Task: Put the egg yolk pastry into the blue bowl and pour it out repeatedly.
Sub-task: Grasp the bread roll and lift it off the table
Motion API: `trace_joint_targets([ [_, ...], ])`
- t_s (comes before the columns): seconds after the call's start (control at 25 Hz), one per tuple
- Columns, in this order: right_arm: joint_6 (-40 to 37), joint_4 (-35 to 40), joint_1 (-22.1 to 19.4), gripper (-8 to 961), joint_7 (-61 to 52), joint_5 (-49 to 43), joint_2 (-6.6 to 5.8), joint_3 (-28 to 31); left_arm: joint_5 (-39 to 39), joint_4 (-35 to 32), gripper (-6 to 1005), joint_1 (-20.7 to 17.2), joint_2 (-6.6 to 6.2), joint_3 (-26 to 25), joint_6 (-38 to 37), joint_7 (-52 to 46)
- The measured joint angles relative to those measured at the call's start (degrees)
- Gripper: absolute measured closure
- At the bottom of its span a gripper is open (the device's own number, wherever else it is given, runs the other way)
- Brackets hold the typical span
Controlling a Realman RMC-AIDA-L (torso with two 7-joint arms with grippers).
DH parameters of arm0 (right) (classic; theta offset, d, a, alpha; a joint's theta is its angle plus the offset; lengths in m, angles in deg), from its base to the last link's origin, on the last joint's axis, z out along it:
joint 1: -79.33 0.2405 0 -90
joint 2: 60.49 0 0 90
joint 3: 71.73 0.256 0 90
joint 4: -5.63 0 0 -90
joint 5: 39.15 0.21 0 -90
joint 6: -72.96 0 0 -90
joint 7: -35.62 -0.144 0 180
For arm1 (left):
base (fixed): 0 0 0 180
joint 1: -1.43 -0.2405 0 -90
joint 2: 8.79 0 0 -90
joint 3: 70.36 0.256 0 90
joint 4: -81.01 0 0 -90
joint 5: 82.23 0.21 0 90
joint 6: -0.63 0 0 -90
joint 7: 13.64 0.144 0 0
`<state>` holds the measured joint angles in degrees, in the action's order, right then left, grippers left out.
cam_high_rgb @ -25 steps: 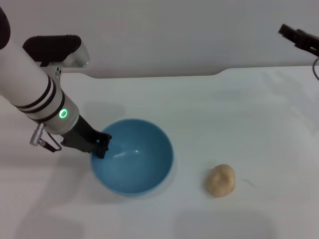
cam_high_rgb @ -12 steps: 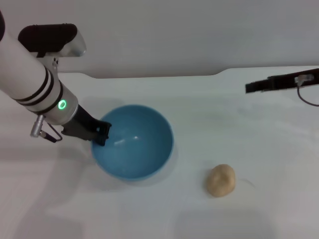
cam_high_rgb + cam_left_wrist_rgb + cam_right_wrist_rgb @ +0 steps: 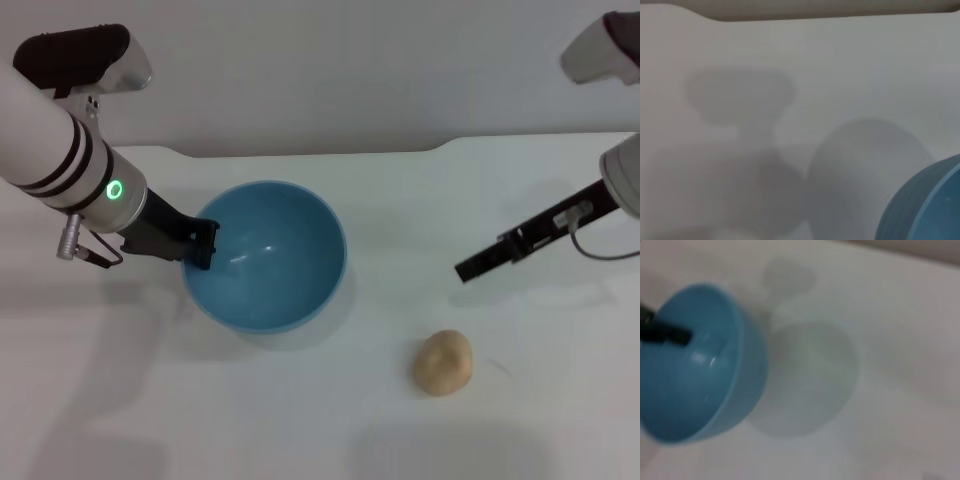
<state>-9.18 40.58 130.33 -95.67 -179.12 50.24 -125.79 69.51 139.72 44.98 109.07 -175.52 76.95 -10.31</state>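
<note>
Bowls: one blue bowl (image 3: 268,255), which I hold by its rim in my left gripper (image 3: 203,245), fingers clamped.
Pastries: one egg yolk pastry (image 3: 443,362), lying alone.
Right gripper (image 3: 468,268): raised; open or closed, cannot tell.
Surface: white counter (image 3: 330,410).

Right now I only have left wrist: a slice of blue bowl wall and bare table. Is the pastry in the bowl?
Observer: No. The blue bowl is empty. The egg yolk pastry lies on the table, apart from the bowl, toward the robot's right.
Operator: What's holding the bowl?
Observer: The left end effector grips its rim on the side toward the robot's left.
Operator: And the right arm?
Observer: The right end effector is past the pastry, on the side away from the robot, and is not touching it.
</note>
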Motion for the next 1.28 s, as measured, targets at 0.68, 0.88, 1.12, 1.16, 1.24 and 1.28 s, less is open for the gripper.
trace_joint_targets([
  [0.68, 2.80, -0.36, 0.46, 502, -5.13, -8.70, 6.50, -5.00, -0.05, 2.04, 998, 0.02, 0.15, 0.74, -2.97, 0.57],
  [0.88, 5.29, -1.91, 0.90, 519, -5.29, -9.28, 7.31, -5.68, -0.05, 2.21, 998, -0.05, 0.22, 1.06, -2.93, 0.59],
  [1.12, 7.26, -4.50, 1.16, 538, -5.29, -9.14, 7.40, -5.70, -0.04, 2.21, 999, -0.20, 0.26, 1.09, -2.85, 0.25],
  [1.16, 7.43, -4.77, 1.16, 542, -5.29, -9.14, 7.42, -5.70, -0.04, 2.21, 999, -0.24, 0.27, 1.10, -2.97, 0.19],
  [1.24, 7.76, -5.43, 1.16, 548, -5.29, -9.23, 7.47, -5.70, -0.04, 2.23, 999, -0.33, 0.26, 1.10, -3.41, 0.14],
  [1.28, 7.85, -5.60, 1.13, 552, -5.29, -9.29, 7.47, -5.70, -0.04, 2.25, 998, -0.36, 0.26, 1.10, -3.55, 0.14],
])
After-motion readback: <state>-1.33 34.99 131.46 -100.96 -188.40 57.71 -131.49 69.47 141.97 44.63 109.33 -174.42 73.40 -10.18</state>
